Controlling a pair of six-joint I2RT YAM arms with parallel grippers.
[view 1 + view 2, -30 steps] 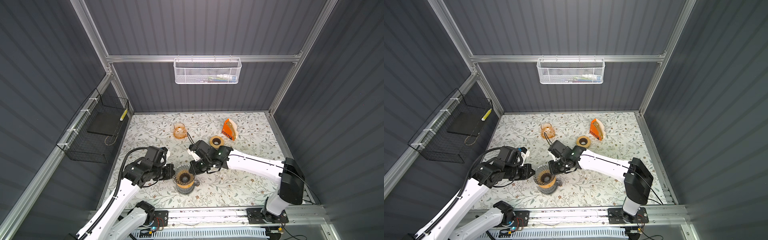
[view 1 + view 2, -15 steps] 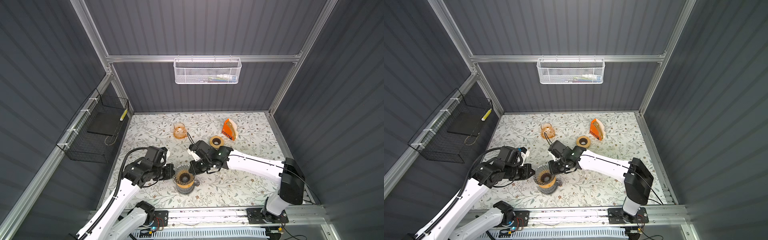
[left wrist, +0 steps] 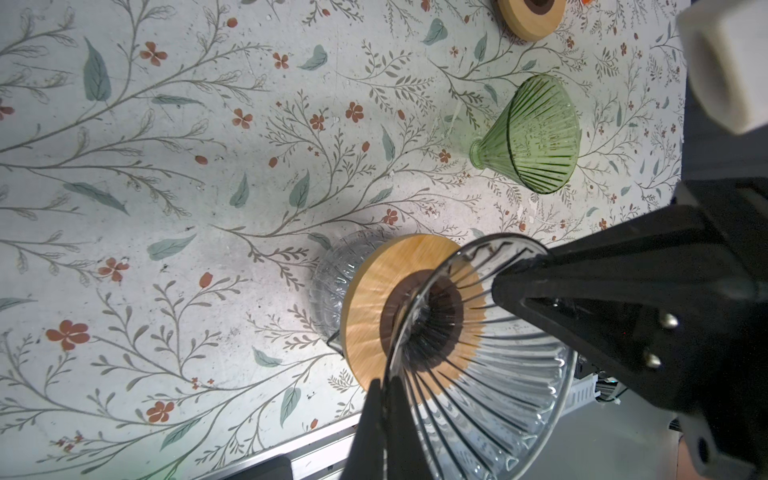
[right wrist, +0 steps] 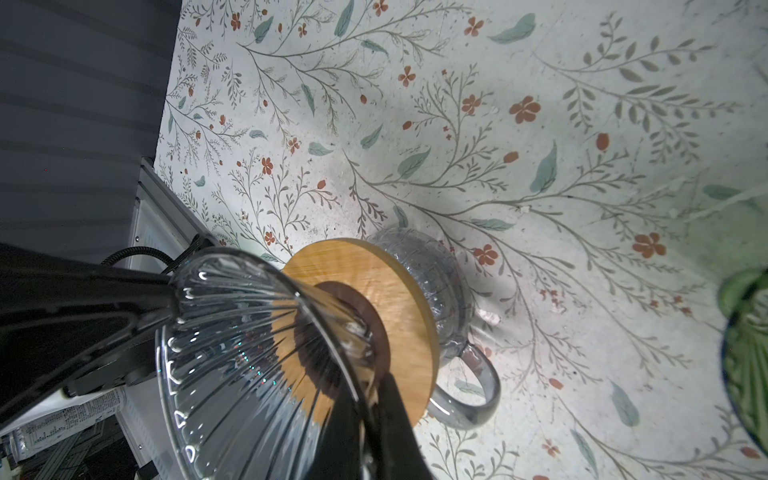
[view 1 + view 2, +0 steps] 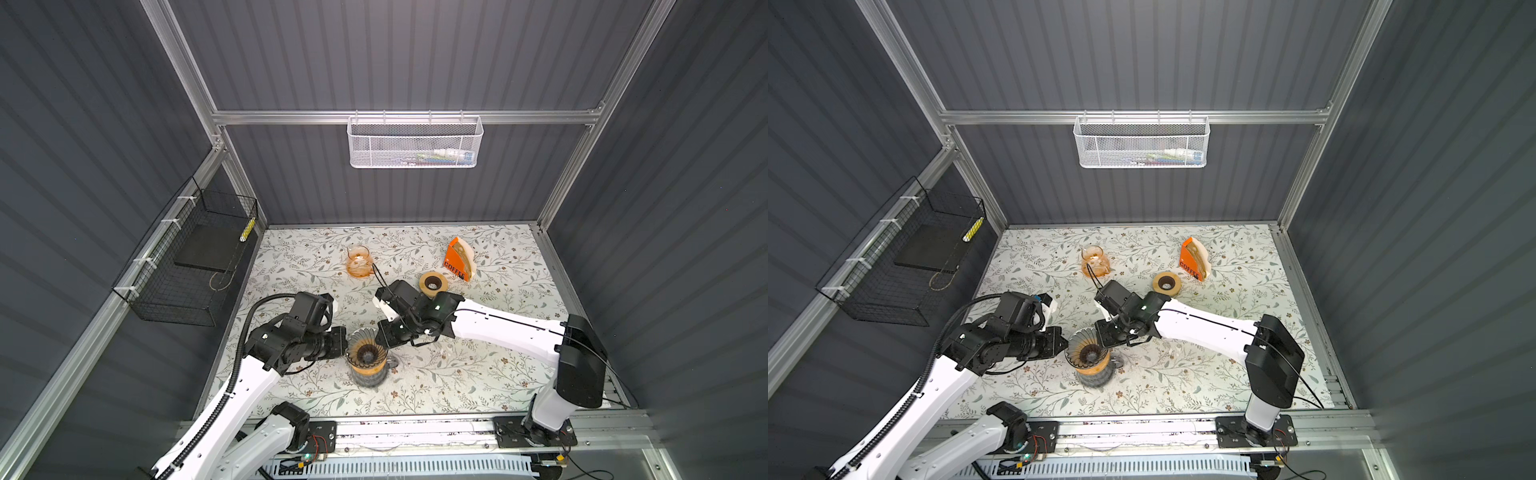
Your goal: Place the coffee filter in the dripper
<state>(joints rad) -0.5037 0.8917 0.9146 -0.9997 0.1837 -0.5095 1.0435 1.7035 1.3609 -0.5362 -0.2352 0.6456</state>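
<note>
Dripper (image 3: 478,395) rim is pinched by left gripper (image 3: 386,388) and right gripper (image 4: 374,390), fingertips hard to make out from above.

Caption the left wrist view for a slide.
Left gripper and right gripper pinch the clear dripper by its rim, atop the server; a green dripper lies on its side.
</note>
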